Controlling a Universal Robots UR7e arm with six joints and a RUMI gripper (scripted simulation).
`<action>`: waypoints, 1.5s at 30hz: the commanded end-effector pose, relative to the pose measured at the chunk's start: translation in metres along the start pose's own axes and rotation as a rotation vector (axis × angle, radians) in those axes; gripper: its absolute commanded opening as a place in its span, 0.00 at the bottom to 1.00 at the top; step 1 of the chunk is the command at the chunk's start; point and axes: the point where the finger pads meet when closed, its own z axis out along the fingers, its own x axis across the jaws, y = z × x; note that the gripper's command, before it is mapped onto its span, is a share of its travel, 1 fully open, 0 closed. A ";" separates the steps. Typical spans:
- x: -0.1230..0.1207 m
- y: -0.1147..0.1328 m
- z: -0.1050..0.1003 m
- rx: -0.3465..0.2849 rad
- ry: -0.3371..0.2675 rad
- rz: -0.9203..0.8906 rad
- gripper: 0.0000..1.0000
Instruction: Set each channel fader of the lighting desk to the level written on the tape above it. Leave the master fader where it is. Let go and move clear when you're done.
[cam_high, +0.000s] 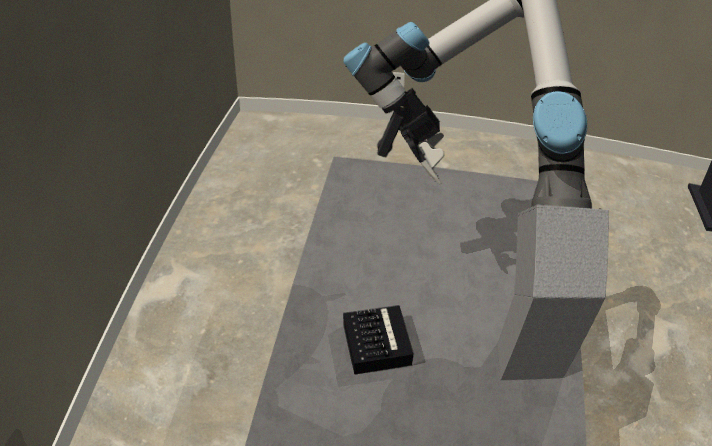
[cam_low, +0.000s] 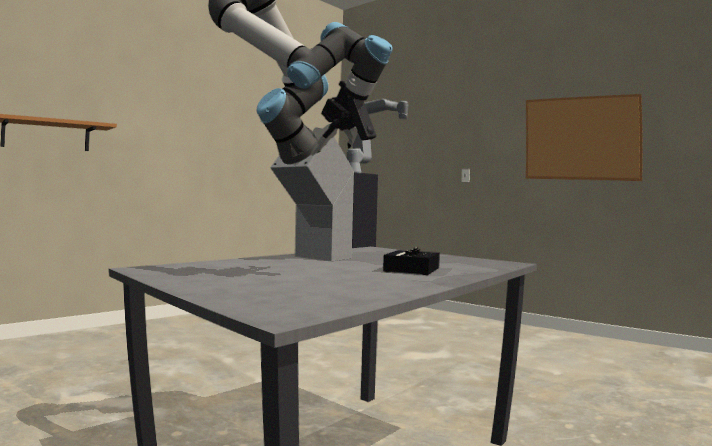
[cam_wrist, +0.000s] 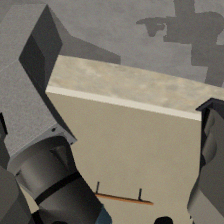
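Top view: hand (cam_high: 420, 149) high over the far end of the desk (cam_high: 399, 231), fingers spread wide, holding nothing; lighting desk (cam_high: 377, 338) well away at the near end.
Best next: swing down over the console and square up to one fader before closing in; tape levels too small to read. Exterior shows console height on the desk; wrist sees only pedestal (cam_wrist: 30, 95), wall, shelf (cam_wrist: 125, 198).
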 end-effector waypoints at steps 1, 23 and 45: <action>0.000 0.000 0.000 0.001 0.000 0.000 1.00; -0.001 -0.002 0.000 0.004 0.001 -0.008 1.00; -0.062 -0.104 0.017 0.166 0.099 -0.377 1.00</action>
